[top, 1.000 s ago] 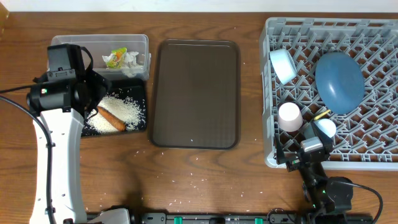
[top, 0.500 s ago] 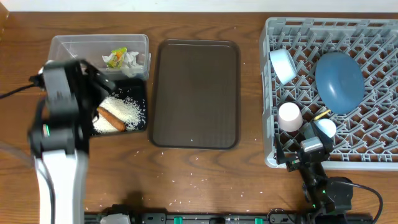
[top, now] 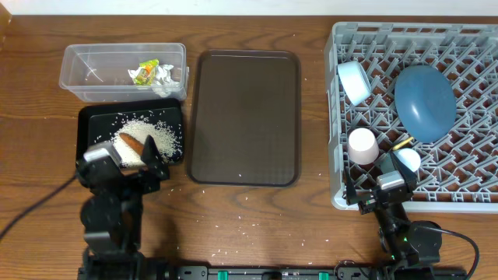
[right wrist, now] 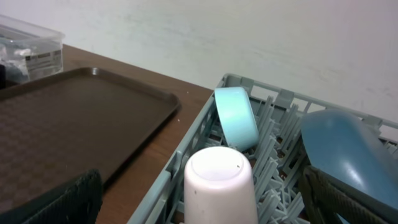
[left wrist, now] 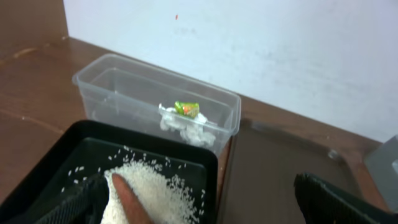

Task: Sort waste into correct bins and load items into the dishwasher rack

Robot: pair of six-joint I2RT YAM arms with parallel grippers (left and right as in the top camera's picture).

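The clear tub (top: 93,74) holds the yellow-green wrapper (top: 144,71) and white tissue (top: 163,75). The black tray (top: 89,124) holds rice (top: 152,132) and the sausage (top: 131,143). My left gripper (top: 131,162) is open and empty at the tray's front edge. In the left wrist view its jaws (left wrist: 205,214) frame the rice (left wrist: 158,186) and sausage (left wrist: 129,200), with the tub (left wrist: 118,87) behind. The grey rack (top: 467,47) holds the dark-blue plate (top: 424,101), light-blue cup (top: 354,82), pinkish-white cup (top: 362,145), white bowl (top: 408,160) and yellow spoon (top: 403,143). My right gripper (top: 377,196) is open and empty at the rack's front edge.
The large dark brown serving tray (top: 245,117) lies between the bins and the rack. Loose rice grains (top: 247,227) are scattered on the wooden table in front of it. In the right wrist view the pinkish-white cup (right wrist: 217,183) stands upside down before the light-blue cup (right wrist: 236,117).
My left arm has pulled back from over the tub and black tray toward the table's front edge. The right arm has not moved.
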